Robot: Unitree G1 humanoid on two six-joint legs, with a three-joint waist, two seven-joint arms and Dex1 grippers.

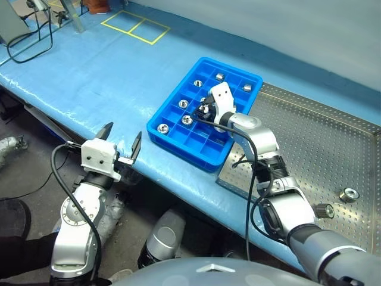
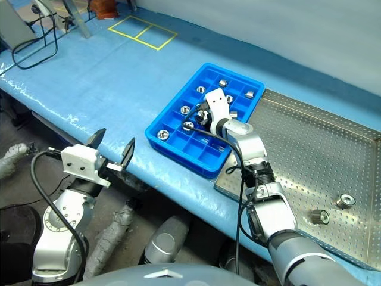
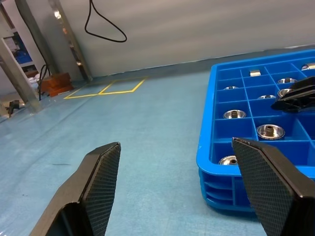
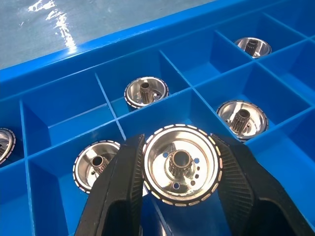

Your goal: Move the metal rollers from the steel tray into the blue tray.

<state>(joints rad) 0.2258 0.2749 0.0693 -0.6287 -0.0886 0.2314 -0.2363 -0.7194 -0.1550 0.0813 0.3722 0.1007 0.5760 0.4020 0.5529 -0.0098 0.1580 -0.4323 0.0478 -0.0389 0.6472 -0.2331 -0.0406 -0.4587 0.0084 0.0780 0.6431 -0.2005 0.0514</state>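
Placement step, roller in transit: right gripper [image 4: 179,172] clamped on one of the metal rollers [image 4: 180,163] above a blue tray [image 1: 178,142] compartment, two more left on the steel tray [image 1: 333,137]; left gripper [image 1: 121,139] parted, idle; next move likely lowering into a vacant cell and releasing.
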